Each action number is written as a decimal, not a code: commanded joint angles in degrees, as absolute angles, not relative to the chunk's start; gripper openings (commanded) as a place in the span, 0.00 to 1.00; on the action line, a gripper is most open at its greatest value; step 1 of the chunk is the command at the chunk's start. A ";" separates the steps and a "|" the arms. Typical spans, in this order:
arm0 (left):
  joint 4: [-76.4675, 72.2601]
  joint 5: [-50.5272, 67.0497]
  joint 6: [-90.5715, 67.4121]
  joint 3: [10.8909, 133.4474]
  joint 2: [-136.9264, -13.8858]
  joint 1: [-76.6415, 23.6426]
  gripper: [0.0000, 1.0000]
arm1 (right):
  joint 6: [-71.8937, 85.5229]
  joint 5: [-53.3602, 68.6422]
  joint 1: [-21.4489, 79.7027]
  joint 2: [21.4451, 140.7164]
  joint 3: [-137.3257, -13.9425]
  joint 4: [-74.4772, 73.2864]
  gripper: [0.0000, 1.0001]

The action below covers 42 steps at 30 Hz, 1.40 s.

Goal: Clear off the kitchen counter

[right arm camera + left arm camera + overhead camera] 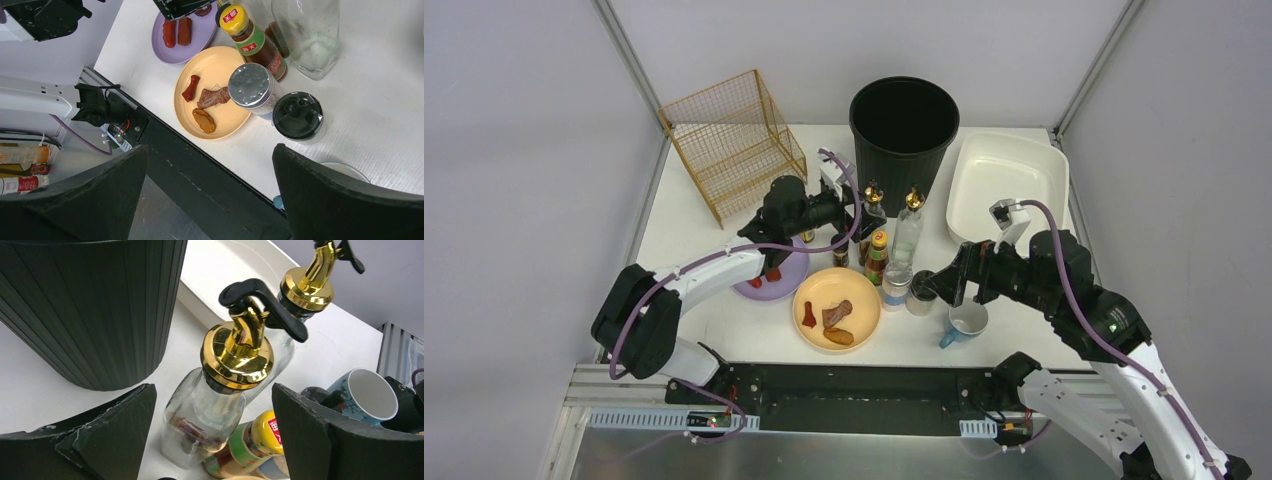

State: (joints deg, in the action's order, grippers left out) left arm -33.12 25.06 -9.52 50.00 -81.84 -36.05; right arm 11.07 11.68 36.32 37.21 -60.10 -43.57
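The white kitchen counter (pixel 686 222) carries two glass bottles with gold pourers (pixel 873 213) (pixel 908 228), a yellow-capped sauce bottle (pixel 877 256), a silver-lidded shaker (pixel 895 285), a black-lidded jar (pixel 921 297), a blue mug (pixel 967 321), a yellow plate (pixel 860 292) with food pieces and a purple plate (pixel 790 274) with sausages. My left gripper (pixel 856 214) is open, its fingers either side of the left glass bottle (pixel 202 415), not touching it. My right gripper (pixel 932 287) is open and empty, by the black-lidded jar (pixel 299 115) and above the counter.
A gold wire basket (pixel 732 140) stands at the back left, a black ribbed bin (pixel 903 125) at the back centre, and a white plastic tub (pixel 1006 180) at the back right. The black front rail (pixel 854 385) runs along the near edge.
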 commanded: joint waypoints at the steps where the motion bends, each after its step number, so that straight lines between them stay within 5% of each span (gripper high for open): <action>1: -39.39 24.24 -8.67 51.58 -83.30 -36.56 0.87 | 11.41 13.23 36.55 36.72 -59.88 -42.02 0.99; 18: -46.15 23.25 -10.96 51.72 -86.32 -36.73 0.62 | 13.57 14.49 36.56 34.65 -55.31 -41.12 0.99; 28: -48.24 23.38 -11.98 51.52 -87.41 -36.74 0.31 | 14.07 14.37 36.52 33.72 -54.49 -41.43 0.99; 34: -47.91 22.98 -11.81 51.98 -85.81 -36.74 0.00 | 14.39 14.48 36.60 33.20 -54.16 -41.57 0.99; 42: -42.32 22.09 -8.35 53.78 -80.35 -36.83 0.00 | 15.14 15.16 36.54 32.92 -54.51 -41.23 0.99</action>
State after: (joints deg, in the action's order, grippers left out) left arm -42.57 21.93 -9.47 50.11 -86.00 -36.05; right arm 14.15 13.89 36.32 33.63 -54.46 -42.72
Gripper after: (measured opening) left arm 0.370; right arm 0.990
